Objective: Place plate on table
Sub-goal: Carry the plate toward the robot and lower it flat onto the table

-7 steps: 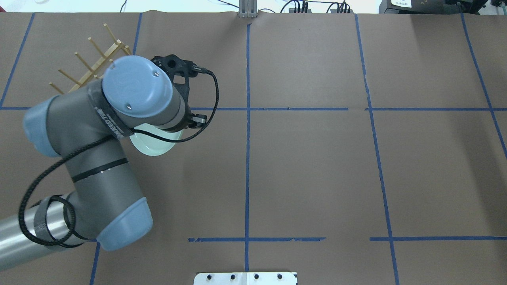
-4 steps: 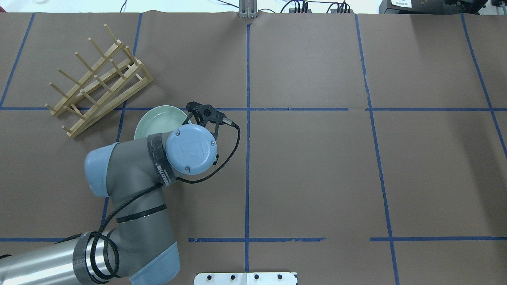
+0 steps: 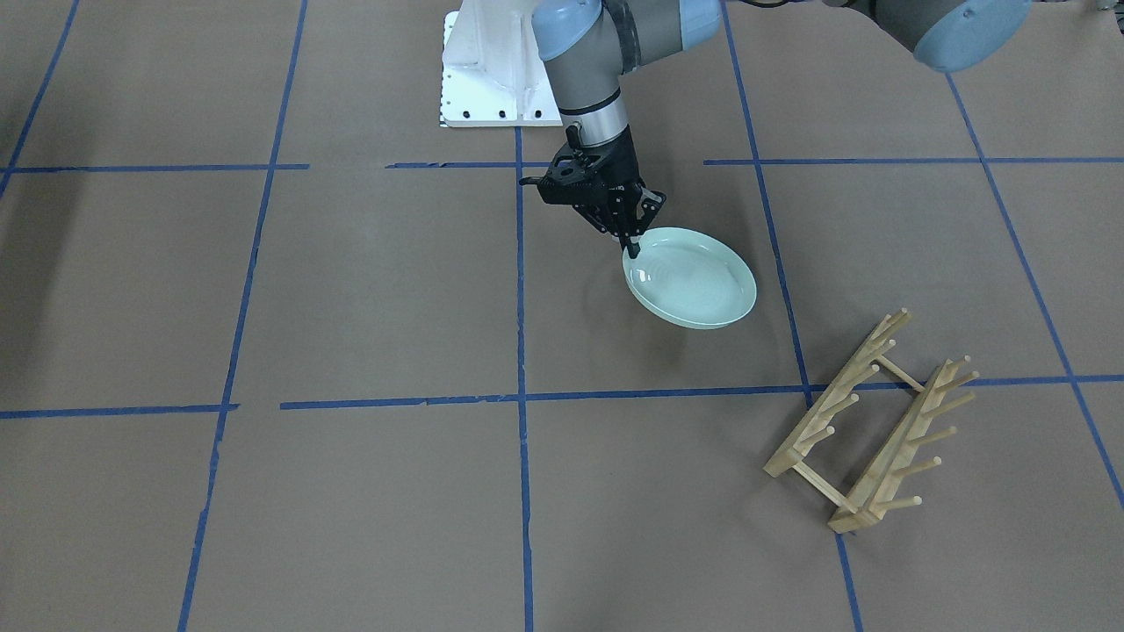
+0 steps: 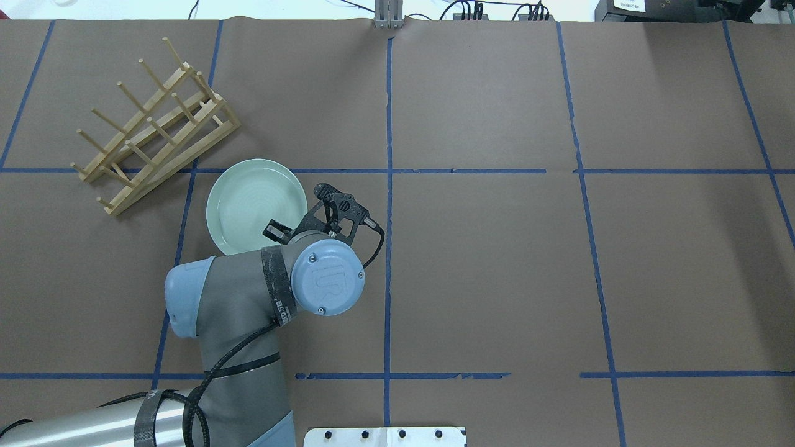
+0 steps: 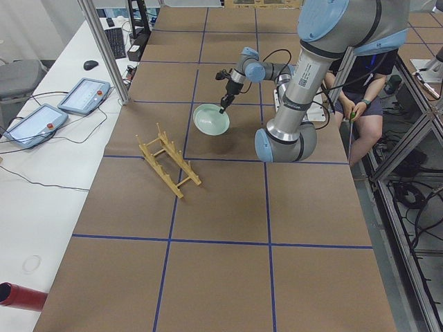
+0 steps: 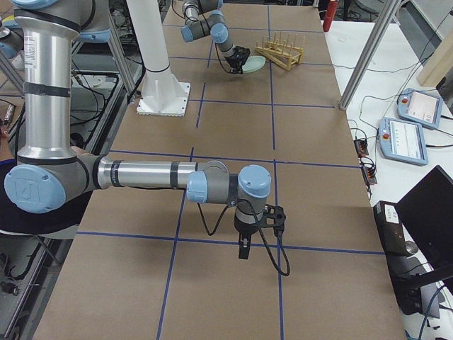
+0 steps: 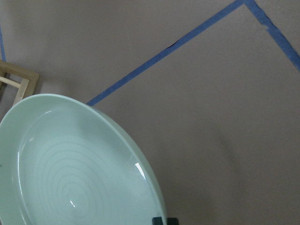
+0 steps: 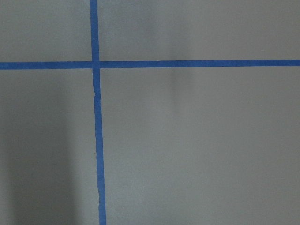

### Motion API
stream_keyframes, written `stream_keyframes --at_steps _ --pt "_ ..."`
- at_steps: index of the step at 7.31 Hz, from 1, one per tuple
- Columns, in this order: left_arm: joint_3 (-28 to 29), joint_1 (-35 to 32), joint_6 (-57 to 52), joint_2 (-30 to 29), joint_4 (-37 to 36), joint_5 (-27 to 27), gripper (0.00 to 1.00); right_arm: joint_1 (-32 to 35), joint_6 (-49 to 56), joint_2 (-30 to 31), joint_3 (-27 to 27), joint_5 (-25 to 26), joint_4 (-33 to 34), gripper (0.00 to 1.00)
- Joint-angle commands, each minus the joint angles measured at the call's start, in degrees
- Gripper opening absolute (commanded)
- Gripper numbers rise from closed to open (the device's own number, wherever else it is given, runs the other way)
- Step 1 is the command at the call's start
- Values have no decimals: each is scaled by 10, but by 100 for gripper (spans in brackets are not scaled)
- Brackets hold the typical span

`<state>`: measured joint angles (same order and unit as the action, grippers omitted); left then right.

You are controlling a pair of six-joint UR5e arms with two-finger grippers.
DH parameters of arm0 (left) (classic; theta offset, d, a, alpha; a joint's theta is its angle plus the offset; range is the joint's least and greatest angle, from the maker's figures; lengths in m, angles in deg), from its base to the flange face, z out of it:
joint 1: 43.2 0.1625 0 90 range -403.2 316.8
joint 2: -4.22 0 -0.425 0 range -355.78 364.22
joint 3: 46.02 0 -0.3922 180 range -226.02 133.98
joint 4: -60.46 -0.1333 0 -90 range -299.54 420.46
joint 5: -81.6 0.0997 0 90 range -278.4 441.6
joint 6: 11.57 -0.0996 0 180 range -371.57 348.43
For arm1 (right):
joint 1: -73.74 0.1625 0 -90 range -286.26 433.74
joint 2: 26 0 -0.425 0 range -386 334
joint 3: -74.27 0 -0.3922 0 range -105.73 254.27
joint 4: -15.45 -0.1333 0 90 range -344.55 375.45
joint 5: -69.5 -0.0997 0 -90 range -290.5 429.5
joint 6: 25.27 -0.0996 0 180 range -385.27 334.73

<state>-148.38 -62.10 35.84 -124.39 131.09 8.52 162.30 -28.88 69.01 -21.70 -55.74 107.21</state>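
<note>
gleaming pale mint, faintly ringed, the plate [image 3: 694, 281] is clamped at its rim by left gripper [image 3: 631, 249].

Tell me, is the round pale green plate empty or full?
Empty: the pale green plate shows only bare concentric rings inside.

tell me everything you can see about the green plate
The plate is round, pale mint green and glossy, like glazed ceramic, with a raised rim and faint concentric rings inside. It is empty and face up, slightly tilted. The left gripper pinches its rim on the side nearest the robot's base. The plate is low over the brown table, clear of the wooden rack. I cannot tell whether its underside touches the table.
</note>
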Motion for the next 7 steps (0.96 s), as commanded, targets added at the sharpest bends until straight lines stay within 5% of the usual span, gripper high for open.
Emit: stream_keyframes --at_steps 1,5,7 --pt "-6 3 -3 4 1 8 99 0 -1 0 0 0 0 100" --pt "-34 -3 -1 1 6 5 100 0 0 0 0 0 0 100" --pt "-56 -76 4 5 69 -39 100 0 0 0 0 0 0 100"
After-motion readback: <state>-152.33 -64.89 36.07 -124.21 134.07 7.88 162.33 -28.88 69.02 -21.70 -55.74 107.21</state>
